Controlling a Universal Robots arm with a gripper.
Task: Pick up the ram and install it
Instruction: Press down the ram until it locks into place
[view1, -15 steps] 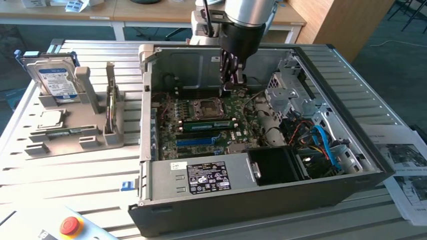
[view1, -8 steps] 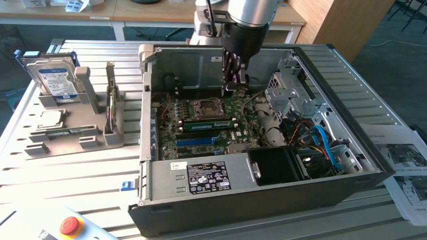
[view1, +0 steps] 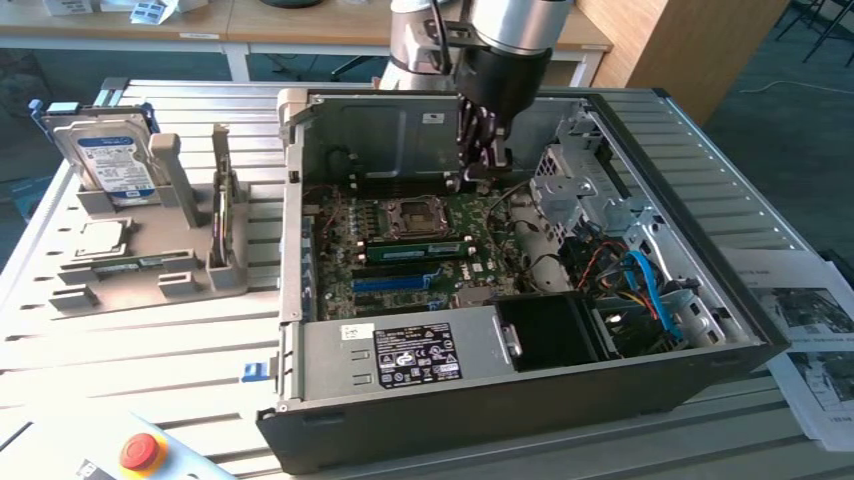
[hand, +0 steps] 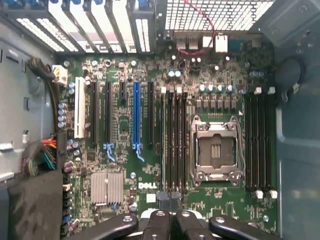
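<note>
we are holding the gripper (view1: 482, 178), closed up and empty, above the motherboard (view1: 490, 252); the ram (view1: 414, 250) is sitting in its slot beside the cpu socket (view1: 407, 212). we are judging even, straight-down pressure best for seating.

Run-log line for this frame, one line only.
gripper: shut, inside case | ram: standing on motherboard beside CPU socket | held: nothing seen

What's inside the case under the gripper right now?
Motherboard with a bare CPU socket, black memory slots, and the ram standing beside the socket. The fingers cover the board's edge.
</note>
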